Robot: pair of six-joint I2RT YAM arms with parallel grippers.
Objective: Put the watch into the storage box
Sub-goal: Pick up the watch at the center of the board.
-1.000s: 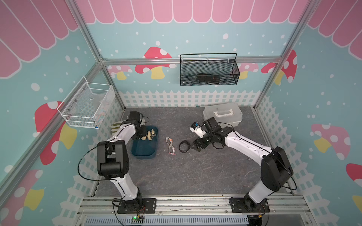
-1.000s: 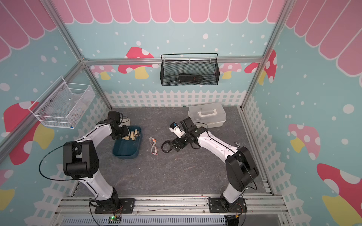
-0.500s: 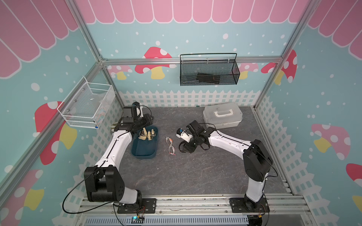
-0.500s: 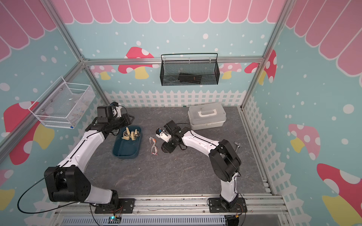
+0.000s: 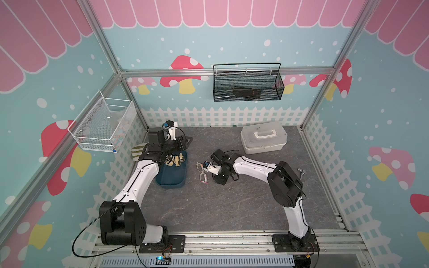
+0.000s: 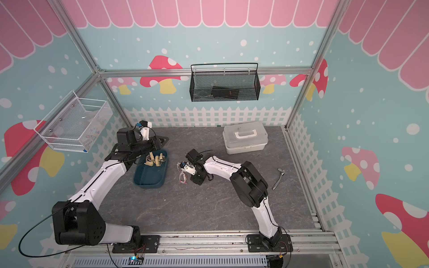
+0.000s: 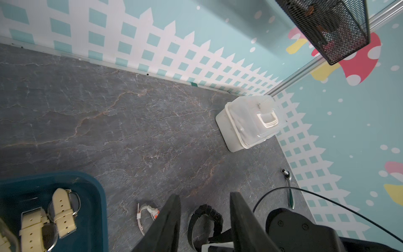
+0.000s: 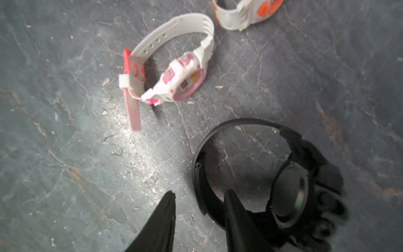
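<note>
A black watch [image 8: 290, 192] lies on the grey floor, also seen past the left jaws [image 7: 205, 220]. My right gripper [image 8: 200, 194] is down over it and open: one finger stands inside the strap loop, the other outside with a gap to the strap. In both top views this gripper [image 5: 219, 179] [image 6: 197, 181] sits right of the teal storage box [image 5: 171, 181] [image 6: 148, 178]. Cream-strapped watches [image 5: 174, 160] [image 7: 63, 211] lie in the box's far end. My left gripper [image 5: 185, 141] [image 7: 205, 195] hovers open and empty beyond that end.
A pink-and-white watch [image 8: 181, 76] [image 5: 203, 177] and an orange-and-white watch [image 8: 244, 13] [image 5: 199, 166] lie between box and right gripper. A white lidded case [image 5: 263, 139] stands at the back right, a metal tool [image 6: 278, 177] near the right wall. Wire baskets [image 5: 247, 84] [image 5: 104, 127] hang on the walls.
My right gripper moved left onto the black watch and its jaws narrowed around the strap. My left gripper rose out of the storage box and swung toward the back.
</note>
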